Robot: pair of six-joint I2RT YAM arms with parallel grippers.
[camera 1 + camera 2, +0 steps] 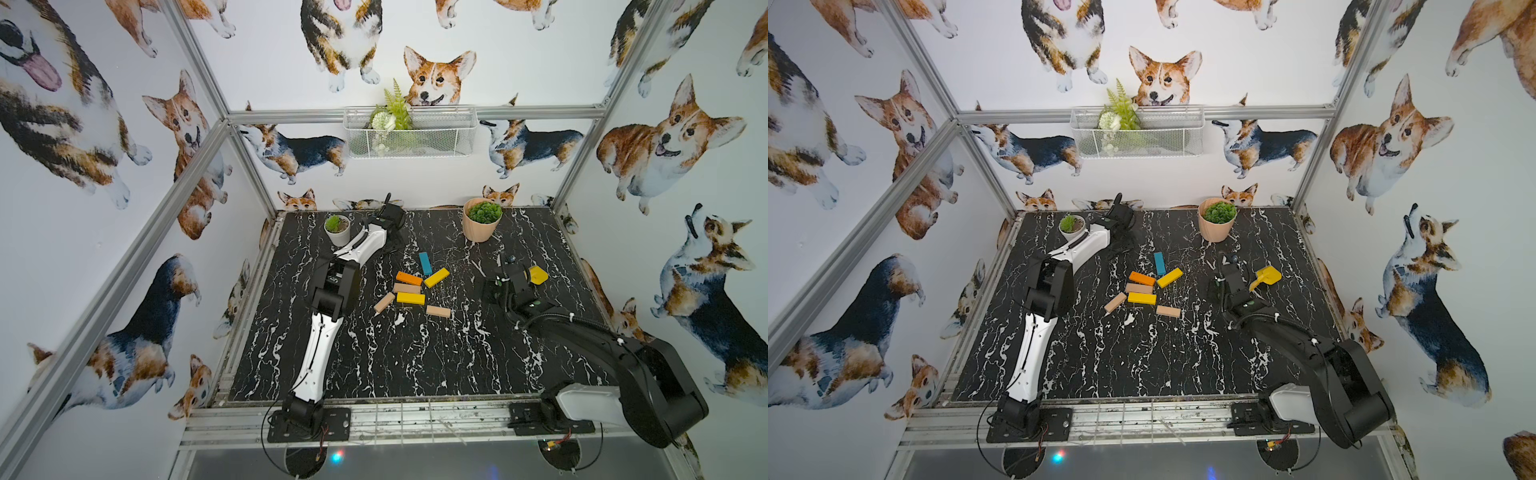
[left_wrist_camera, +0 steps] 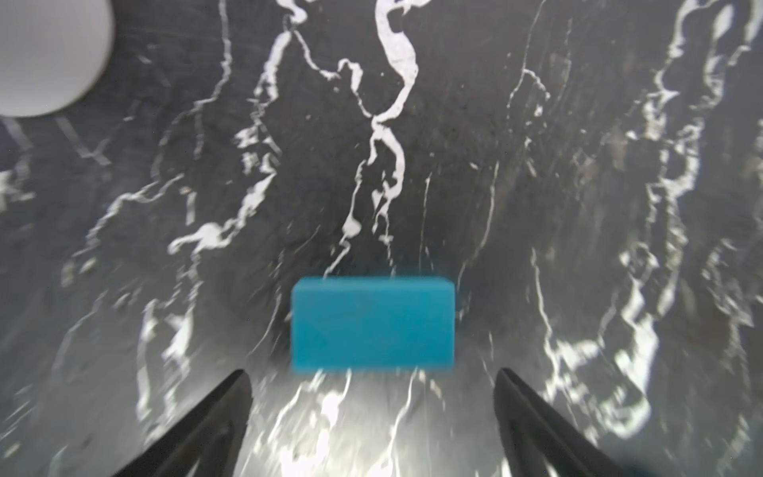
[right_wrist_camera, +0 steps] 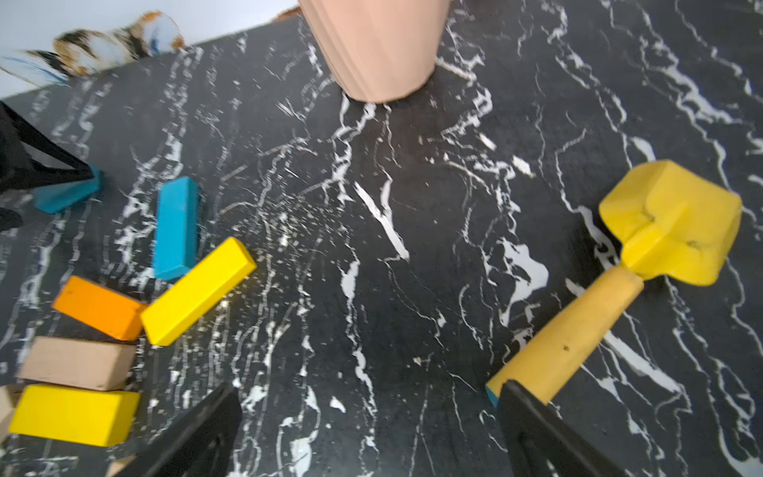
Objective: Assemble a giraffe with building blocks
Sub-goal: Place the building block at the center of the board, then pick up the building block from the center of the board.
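1. My left hand (image 2: pixel 371 373) is released; its fingers (image 2: pixel 214 413) stand wide apart and grip nothing. The loose teal block (image 2: pixel 373 324) lies flat on the counter (image 1: pixel 374 365) just beyond the tips, centred on the gap; it seems to touch neither finger, though this wrist view is blurred.
2. The relation I steer by: seen from the left wrist, the block's broad side runs across the gap, finger to finger. I judge a straight closing would meet its ends; taking it across the narrow width would call for a wrist turn first.
3. In both top views this block is hidden under the left arm's wrist, near the white pot (image 1: pixel 337 232). From the right wrist it shows near the second teal block (image 3: pixel 175 227), apart from it, on the side away from my right hand (image 3: pixel 369 384).
4. The right hand is spread open and empty; the yellow paddle beside its fingers is a separate tool and is no block. It sits across the cluster, well apart from the loose teal block, so the left arm is plainly the nearer one.
5. The other building blocks (image 1: pixel 411 289) lie between the arms. The orange block (image 1: pixel 409 278), a tan block (image 1: pixel 407 288) and a yellow block (image 1: pixel 410 298) lie side by side; the angled yellow block (image 1: pixel 436 277) is just beside the orange. Two outlying tan blocks (image 1: pixel 384 301) flank them; I judge the giraffe not yet formed.
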